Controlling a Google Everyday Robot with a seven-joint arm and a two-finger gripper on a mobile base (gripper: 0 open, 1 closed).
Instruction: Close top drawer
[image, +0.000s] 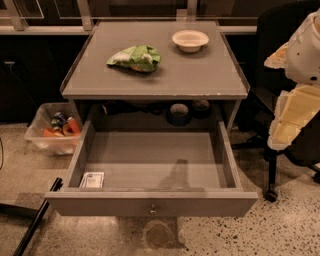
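Observation:
The top drawer (150, 202) is pulled far out of the grey cabinet toward the camera. Its flat grey front panel has a small metal knob (153, 210) at the centre. The drawer's floor is mostly bare, with a small white packet (92, 179) in the front left corner. Part of my white and cream arm (297, 85) shows at the right edge, level with the cabinet top and to the right of the drawer. My open gripper is partly in view.
On the cabinet top (200, 75) lie a green chip bag (135, 57) and a white bowl (190, 40). Dark round items (178, 112) sit behind the drawer. A clear bin (52, 127) of cans stands on the floor at left, a black chair (272, 150) at right, and a black rod (35, 220) at lower left.

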